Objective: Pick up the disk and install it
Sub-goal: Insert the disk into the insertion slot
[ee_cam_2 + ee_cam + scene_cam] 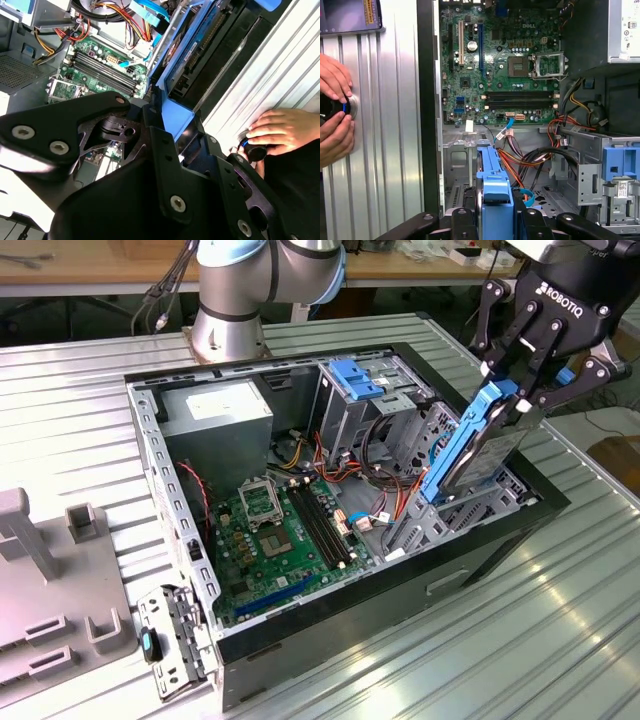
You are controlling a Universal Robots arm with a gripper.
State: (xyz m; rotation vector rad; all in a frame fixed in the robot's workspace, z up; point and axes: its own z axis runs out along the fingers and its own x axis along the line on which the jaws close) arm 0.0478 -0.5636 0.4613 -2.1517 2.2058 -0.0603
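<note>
The gripper (516, 398) was clamped narrow on the upper end of the disk (468, 447), its black fingers (541, 390) pressing the blue carrier frame from both sides. The disk stood on edge and tilted, its top leaning toward the exterior view's right. Its lower end reached down into the open computer case (400, 585) at the right side of the case, just beside the grey drive cage (352, 405) with the blue latch. Farther toward the exterior view's left, the green motherboard (280, 530) lay on the case floor, with the power supply (215, 415) at the far left corner. The case rested on a ribbed metal table (520, 650). In the first wrist view, the blue carrier (495, 187) ran between the finger bases, and a person's hand (334, 77) gripped a black knob (337, 107) on the table outside the case wall.
</note>
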